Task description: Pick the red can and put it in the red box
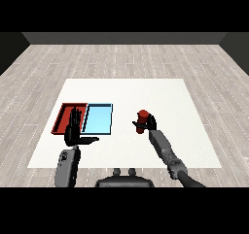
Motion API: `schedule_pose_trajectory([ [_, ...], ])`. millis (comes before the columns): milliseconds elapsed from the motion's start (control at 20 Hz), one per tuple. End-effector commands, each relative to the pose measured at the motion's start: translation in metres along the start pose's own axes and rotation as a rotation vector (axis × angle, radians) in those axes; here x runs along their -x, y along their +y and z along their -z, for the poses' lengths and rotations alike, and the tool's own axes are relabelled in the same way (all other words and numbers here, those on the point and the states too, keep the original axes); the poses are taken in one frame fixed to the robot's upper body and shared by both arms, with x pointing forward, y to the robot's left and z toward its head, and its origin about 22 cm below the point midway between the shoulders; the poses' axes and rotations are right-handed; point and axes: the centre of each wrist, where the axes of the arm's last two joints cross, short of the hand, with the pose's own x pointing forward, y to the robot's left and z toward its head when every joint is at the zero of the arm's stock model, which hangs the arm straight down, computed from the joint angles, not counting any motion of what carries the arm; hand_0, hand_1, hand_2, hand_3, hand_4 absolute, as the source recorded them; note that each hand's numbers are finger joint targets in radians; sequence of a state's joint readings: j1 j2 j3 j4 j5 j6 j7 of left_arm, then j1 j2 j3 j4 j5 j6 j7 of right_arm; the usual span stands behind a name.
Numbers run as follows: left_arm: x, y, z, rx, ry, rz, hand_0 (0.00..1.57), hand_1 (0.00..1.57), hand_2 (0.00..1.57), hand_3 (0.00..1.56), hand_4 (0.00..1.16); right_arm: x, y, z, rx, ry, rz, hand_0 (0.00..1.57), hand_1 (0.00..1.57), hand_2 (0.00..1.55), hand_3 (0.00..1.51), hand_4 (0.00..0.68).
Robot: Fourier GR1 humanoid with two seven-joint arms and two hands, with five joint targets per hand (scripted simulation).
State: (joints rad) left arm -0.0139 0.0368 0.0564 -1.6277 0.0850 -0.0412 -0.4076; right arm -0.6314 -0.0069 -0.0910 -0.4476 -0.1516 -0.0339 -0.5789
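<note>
Red can [142,115] is what the task is about, and it sits inside the right hand, far over from the two trays. Start at the left side.

The red tray [63,112] lies flat on the white table [126,90]. It is just behind the left hand [74,129], and the hand covers part of its right half. The left hand is held up on its edge. Its fingers [76,115] are straight and point away from the robot, up over the tray. Its thumb [90,140] sticks out to the right side. The hand is spread and holds nothing. The grey left forearm [67,166] comes up from the bottom corner, nearly straight ahead.

Just to the right of that hand lies the light blue tray [98,120]. It touches the red tray side by side.

Next comes bare table, and then the right hand [149,124]. This hand is well apart from both trays. Its fingers curl round the red can, and the top of the can pokes out above the hand. The can stands close to upright. I cannot tell if the can rests on the table or is off it. The grey right forearm [163,149] slants in from the bottom right corner, leaning toward the middle of the table.
</note>
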Motion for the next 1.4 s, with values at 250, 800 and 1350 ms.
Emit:
schedule_pose_trajectory([
  [250,0.016,-0.010,0.006,0.005,0.007,0.008,0.00,0.00,0.00,0.00,0.00,0.008,0.005,0.000,0.003,-0.018,-0.066,1.47,1.47,1.44,1.38,0.597],
  [800,0.007,-0.022,0.010,0.070,0.028,-0.023,0.00,0.00,0.00,0.00,0.00,-0.075,0.003,0.005,-0.053,-0.224,-0.116,1.42,1.42,1.43,1.37,0.615],
  [1350,0.000,-0.055,0.005,0.136,0.095,-0.039,0.00,0.00,0.00,0.00,0.00,-0.111,0.057,-0.025,-0.060,-0.314,-0.061,1.45,1.45,1.43,1.39,0.655],
])
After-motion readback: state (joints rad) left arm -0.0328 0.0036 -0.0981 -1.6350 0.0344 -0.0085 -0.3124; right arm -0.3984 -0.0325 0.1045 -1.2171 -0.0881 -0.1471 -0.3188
